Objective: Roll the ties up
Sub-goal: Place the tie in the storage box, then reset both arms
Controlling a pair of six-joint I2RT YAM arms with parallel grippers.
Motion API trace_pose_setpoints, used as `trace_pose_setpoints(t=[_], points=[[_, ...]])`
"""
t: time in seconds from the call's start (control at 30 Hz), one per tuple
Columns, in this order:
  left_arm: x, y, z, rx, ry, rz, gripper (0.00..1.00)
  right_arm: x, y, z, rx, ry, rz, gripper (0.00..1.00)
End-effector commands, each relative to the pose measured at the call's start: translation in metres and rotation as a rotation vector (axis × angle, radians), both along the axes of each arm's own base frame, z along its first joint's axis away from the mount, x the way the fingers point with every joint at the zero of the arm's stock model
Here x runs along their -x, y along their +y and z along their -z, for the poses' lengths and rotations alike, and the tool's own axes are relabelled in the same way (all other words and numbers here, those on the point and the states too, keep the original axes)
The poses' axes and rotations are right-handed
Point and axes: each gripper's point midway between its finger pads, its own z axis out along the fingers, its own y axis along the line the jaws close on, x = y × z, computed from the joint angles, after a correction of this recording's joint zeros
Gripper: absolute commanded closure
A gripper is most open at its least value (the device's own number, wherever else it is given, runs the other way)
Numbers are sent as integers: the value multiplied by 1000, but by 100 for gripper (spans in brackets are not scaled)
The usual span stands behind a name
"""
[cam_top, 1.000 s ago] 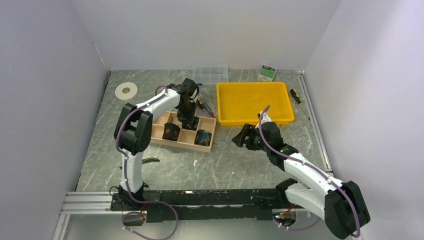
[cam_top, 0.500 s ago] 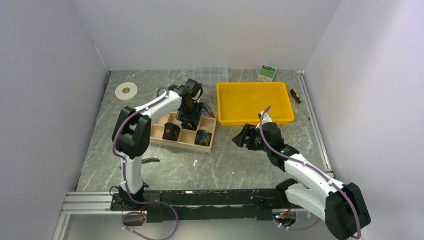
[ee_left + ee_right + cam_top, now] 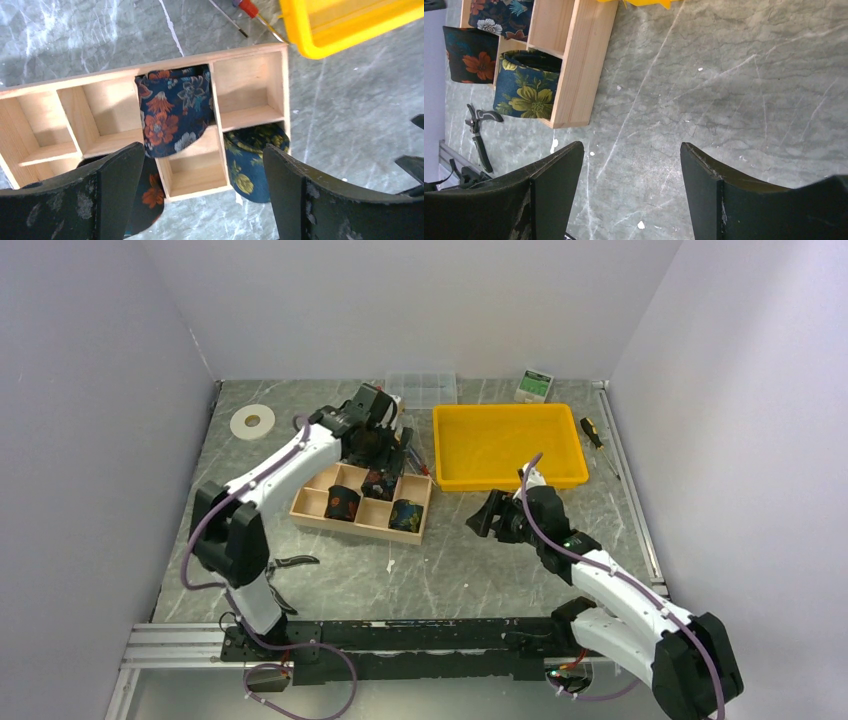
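Three rolled ties (image 3: 170,115) in wooden box (image 3: 250,48); no loose tie visible. My left hand (image 3: 202,165), right hand (image 3: 631,150): wide open, empty.

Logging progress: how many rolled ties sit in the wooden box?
3 ties: far-row middle tie, near-row left tie, near right corner tie. The left arm may hide others.

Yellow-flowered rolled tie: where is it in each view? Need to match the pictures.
Top external: the yellow-flowered tie sits mid-frame, in the near right corner compartment of the wooden box.
Left wrist: the tie is low, right of centre, in the box's corner.
Right wrist: the tie is upper left, at the box's end.
Shared landmark: the wooden box.
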Motion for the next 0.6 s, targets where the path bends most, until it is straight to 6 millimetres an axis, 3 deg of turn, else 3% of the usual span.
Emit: trace_pose_setpoints(t=[0.0,0.1,0.13,0.27,0.43,0.57], points=[[9,3,-65,124,-182,-40,7,-15,-5,-41,15,-125,20,24],[21,24,-101,190,-320,-124,7,-24,-21,-63,64,-179,107,22],[27,32,-111,204,-365,-145,6,-30,-35,-68,109,-195,200,21],[52,80,-135,228,-534,-285,6,-34,-66,-71,177,-174,454,20],[79,141,-119,110,-526,-444,6,-35,-77,-69,298,-120,527,19],[98,167,-102,100,-494,-509,6,-36,-75,-76,293,-144,511,19]])
